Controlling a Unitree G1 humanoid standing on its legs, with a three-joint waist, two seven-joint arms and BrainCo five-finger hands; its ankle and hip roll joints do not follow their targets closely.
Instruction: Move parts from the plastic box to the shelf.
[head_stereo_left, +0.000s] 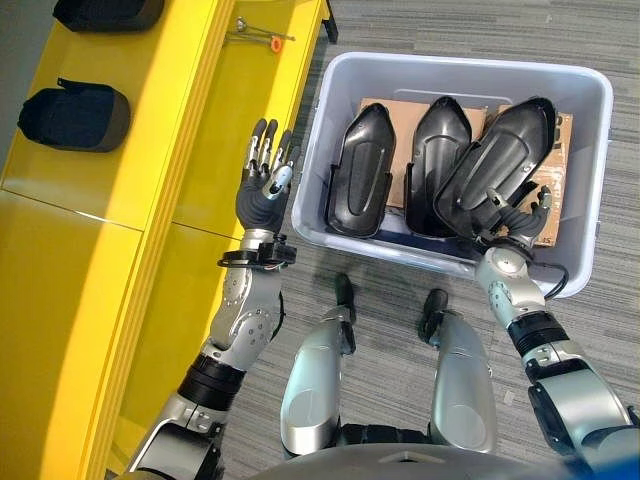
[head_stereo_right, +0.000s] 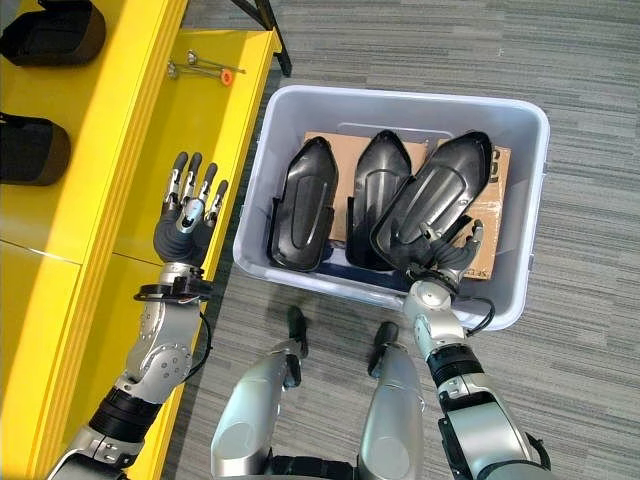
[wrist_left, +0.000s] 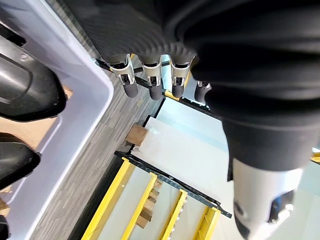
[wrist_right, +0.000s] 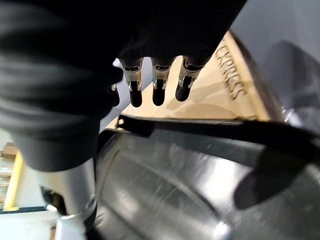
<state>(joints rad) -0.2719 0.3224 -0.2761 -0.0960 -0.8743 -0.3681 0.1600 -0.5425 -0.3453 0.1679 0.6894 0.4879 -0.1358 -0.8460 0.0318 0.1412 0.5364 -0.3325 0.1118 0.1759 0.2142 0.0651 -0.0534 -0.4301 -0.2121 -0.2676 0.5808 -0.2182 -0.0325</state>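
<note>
Nearest to me is the right hand (head_stereo_left: 520, 215), down at the near right of the box (head_stereo_left: 330, 120). It is open at the near end of the right-hand part (head_stereo_left: 500, 160): in the right wrist view the fingers (wrist_right: 157, 90) hang over the part's rim, the thumb sits on the other side, and the glossy black inside of the part spreads beneath them. Whether the thumb touches the part I cannot make out.

The shelf (head_stereo_left: 150, 150) is the largest thing I see, yellow, running along my left and cut off at the frame's edges. Two dark parts already lie on its far-left level, the upper one (head_stereo_left: 105, 12) cropped by the top edge, the lower one (head_stereo_left: 75, 115) whole. A small metal tool with an orange tip (head_stereo_left: 262, 38) lies on the lower level near the box.

The box is pale grey-blue plastic, standing on the grey carpet just beside the shelf. It holds three black moulded shells side by side on brown cardboard (head_stereo_left: 385, 110): the left part (head_stereo_left: 362, 170), the middle part (head_stereo_left: 440, 150), and the right one, which tilts up over the middle part's edge.

The left hand (head_stereo_left: 265, 175) hovers open, fingers straight, between the shelf and the box, holding nothing.
</note>
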